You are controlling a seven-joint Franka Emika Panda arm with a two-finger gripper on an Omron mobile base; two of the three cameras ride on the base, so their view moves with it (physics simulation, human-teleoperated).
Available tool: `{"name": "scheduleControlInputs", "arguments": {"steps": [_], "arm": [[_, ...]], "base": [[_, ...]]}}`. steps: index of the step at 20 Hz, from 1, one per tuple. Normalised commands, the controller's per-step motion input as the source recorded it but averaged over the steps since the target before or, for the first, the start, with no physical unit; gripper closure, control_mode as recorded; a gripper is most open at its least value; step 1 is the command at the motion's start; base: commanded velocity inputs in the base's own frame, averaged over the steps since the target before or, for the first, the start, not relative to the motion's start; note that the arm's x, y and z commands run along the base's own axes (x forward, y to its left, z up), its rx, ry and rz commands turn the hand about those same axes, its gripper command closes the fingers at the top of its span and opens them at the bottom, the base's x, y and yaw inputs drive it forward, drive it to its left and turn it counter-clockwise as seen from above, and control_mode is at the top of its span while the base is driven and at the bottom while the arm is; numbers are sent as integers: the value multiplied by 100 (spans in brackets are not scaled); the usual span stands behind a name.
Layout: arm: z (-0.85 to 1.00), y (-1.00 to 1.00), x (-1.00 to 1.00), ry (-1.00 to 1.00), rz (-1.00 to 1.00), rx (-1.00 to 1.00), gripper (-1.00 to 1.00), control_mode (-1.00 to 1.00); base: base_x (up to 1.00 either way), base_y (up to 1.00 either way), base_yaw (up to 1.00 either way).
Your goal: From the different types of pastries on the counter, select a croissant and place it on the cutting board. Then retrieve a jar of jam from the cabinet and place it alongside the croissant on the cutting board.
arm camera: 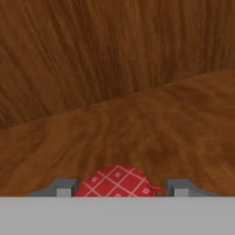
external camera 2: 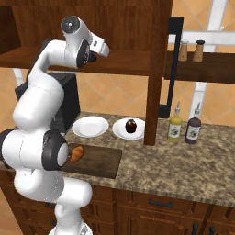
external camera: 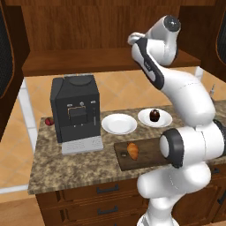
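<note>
On the counter point(external camera: 66, 170), going from nine o'clock across, stand a coffee machine point(external camera: 75, 112), an empty white plate point(external camera: 119, 124), then a second plate carrying the dark round pastry point(external camera: 154, 115). Toward five o'clock of the empty plate lies the cutting board point(external camera: 141, 158) with the croissant point(external camera: 132, 150) already resting on it, so the first half of the job looks finished.

The arm reaches up into the cabinet point(external camera: 88, 59). In the hand view, the jar of jam point(arm camera: 117, 182) shows its red checked lid at six o'clock, sitting on the wooden shelf between the gripper's point(arm camera: 120, 188) two fingers point(arm camera: 65, 187). The fingers stand apart on either side of the lid with gaps showing, so the gripper reads as spread and not yet gripping.

The step in hand appears to be taking hold of the jar. To do it well, the hand should probably go a little farther in so the pads meet the jar's body rather than the lid rim, keep it centred, then close evenly. A lift clear of the shelf before drawing back would guard against dragging or tipping so squat a jar.
</note>
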Motion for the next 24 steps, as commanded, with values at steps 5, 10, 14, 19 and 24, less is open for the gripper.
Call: {"name": "scheduleControlInputs", "arguments": {"steps": [5, 10, 14, 19, 24], "arm": [[19, -1, -54, -11, 5, 0, 100, -100], [5, 0, -55, -4, 1, 0, 100, -100], [4, 0, -71, 0, 0, 0, 100, -100], [0, 0, -82, 0, 0, 0, 100, -100], [0, 0, -79, 0, 0, 0, 100, -100]], "base": [[0, 0, 0], [0, 0, 0], [0, 0, 0], [0, 0, 0], [0, 0, 0]]}}
